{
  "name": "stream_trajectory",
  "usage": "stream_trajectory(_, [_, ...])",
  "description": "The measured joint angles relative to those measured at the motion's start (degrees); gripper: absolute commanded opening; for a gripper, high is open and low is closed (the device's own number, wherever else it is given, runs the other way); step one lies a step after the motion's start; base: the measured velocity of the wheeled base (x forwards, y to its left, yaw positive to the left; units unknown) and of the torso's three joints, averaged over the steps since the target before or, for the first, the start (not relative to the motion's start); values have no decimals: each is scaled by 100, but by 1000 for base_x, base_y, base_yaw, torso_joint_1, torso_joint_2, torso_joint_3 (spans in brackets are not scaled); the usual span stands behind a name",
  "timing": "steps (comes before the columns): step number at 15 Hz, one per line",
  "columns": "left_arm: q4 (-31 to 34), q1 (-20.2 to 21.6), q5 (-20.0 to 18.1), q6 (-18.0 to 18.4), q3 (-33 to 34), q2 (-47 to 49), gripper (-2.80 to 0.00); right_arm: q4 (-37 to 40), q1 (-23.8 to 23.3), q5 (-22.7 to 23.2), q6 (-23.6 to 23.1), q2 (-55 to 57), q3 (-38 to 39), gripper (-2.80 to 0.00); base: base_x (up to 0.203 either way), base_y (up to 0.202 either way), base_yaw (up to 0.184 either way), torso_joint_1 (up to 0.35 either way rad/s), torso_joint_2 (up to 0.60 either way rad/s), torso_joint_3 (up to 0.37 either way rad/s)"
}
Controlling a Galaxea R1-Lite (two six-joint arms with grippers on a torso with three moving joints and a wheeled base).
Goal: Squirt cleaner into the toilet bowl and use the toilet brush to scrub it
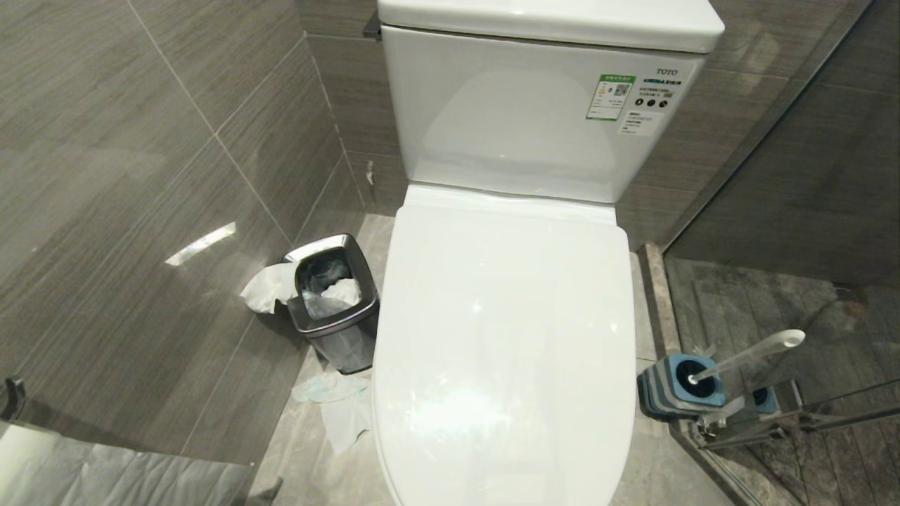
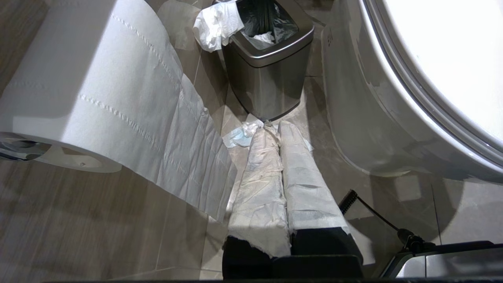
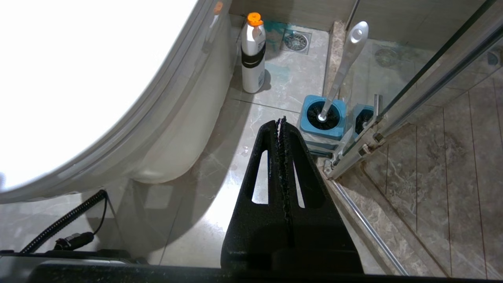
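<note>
On the floor at the toilet bowl's (image 1: 503, 337) right, the toilet brush (image 3: 342, 67) stands in its blue holder (image 3: 323, 131) against the glass shower door (image 3: 432, 70), so the empty closed jaws of the right gripper (image 3: 282, 122) risk striking glass, while the left gripper's (image 2: 279, 129) paper-wrapped closed jaws may slip on the lowered lid (image 1: 492, 295).

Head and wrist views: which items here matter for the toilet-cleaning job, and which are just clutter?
For the job:
- toilet bowl, lid down
- toilet brush, standing in its blue holder
- white bottle with orange cap on the floor beside the toilet, possibly the cleaner

Lying about:
- steel waste bin
- crumpled tissue on the floor
- toilet paper roll
- floor drain
</note>
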Motion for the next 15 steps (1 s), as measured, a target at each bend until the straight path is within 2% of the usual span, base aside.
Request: stream_trajectory(15, [0,0,2,-2,0,-2,-280,-2,1,2,5,0,0,-280,0,0,0,0,0,0])
